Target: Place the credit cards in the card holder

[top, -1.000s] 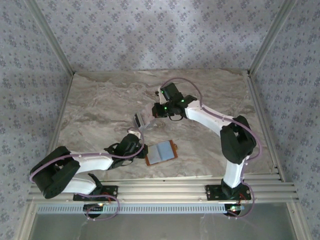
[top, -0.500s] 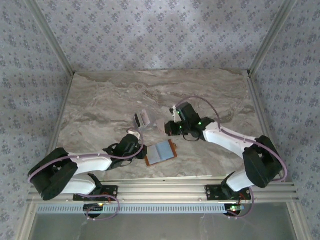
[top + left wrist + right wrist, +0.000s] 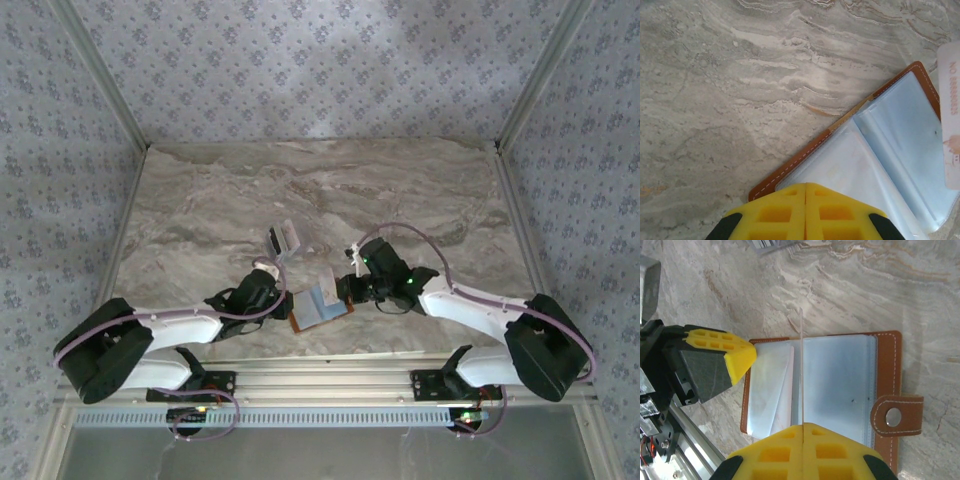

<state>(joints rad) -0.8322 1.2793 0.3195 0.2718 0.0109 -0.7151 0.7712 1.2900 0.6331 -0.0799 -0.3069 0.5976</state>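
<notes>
Card holder (image 3: 318,308) lies open, blue-grey sleeves up, close to the near edge of the table (image 3: 200,200), about midway along it. Left gripper (image 3: 805,187) has its yellow fingers pressed together, tips down at the holder's left leaf. Right gripper (image 3: 803,427) is clamped on one credit card (image 3: 802,365), held upright and edge-on over the fold. Spare cards (image 3: 285,238) sit farther back toward the table's middle, apart from the holder.

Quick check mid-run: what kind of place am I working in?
Probably an enclosed robot test cell, not a home: marble-look tabletop, patterned walls on three sides, aluminium frame rails.
</notes>
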